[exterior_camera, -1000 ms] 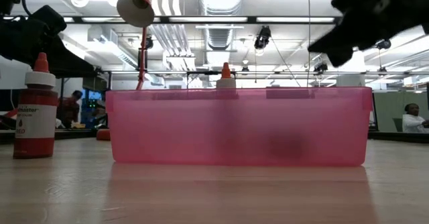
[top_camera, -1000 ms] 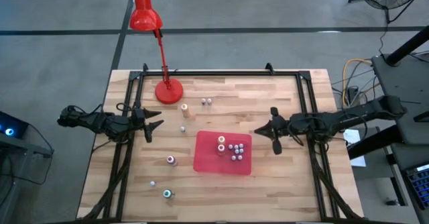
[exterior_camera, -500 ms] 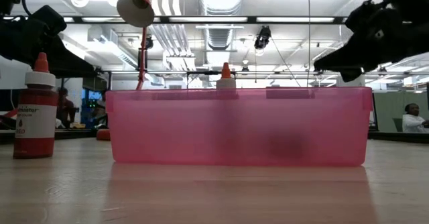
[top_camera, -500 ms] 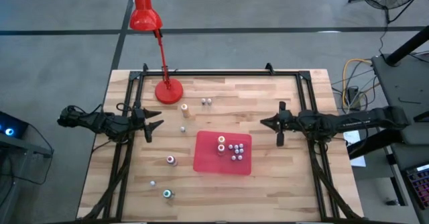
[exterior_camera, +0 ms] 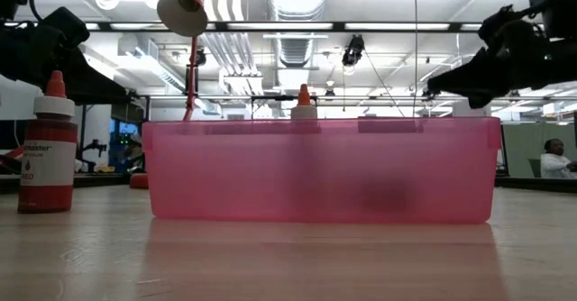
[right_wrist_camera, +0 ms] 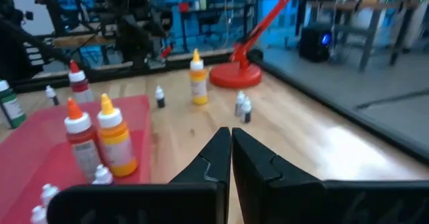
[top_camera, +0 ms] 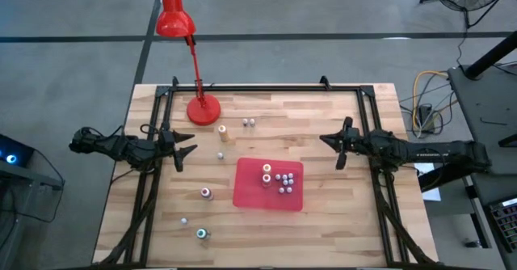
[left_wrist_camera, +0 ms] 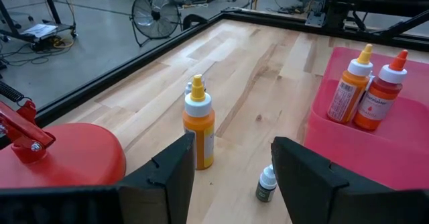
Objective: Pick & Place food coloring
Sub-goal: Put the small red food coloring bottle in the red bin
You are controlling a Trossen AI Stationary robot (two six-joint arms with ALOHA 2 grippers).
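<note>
The food coloring bottles are partly in the red tray [top_camera: 250, 191] and partly loose on the wood. In the tray stand two taller orange-topped bottles [left_wrist_camera: 352, 83] and a cluster of tiny white-capped ones [top_camera: 284, 181]. Loose bottles: an orange one [left_wrist_camera: 199, 123], two separate tiny ones [left_wrist_camera: 267, 184], a small pair [top_camera: 249, 123], a pink-topped one [top_camera: 207, 193], a green-topped one [top_camera: 201, 234]. My left gripper [top_camera: 186, 155] hovers open at the table's left, its fingers on either side of nothing [left_wrist_camera: 231, 184]. My right gripper [top_camera: 325, 139] is shut and empty at the right, above the table [right_wrist_camera: 231, 157].
A red desk lamp stands with its base [top_camera: 203, 109] at the far left of the table. A black frame [top_camera: 266, 88] runs round the table's edges. Bare wood lies between the tray and my right gripper. A person sits in the room beyond [exterior_camera: 552, 159].
My right gripper has drawn back from beside the tray toward the table's right edge and slightly toward the far edge, staying at about the same height and levelling out. It has stayed shut and empty.
</note>
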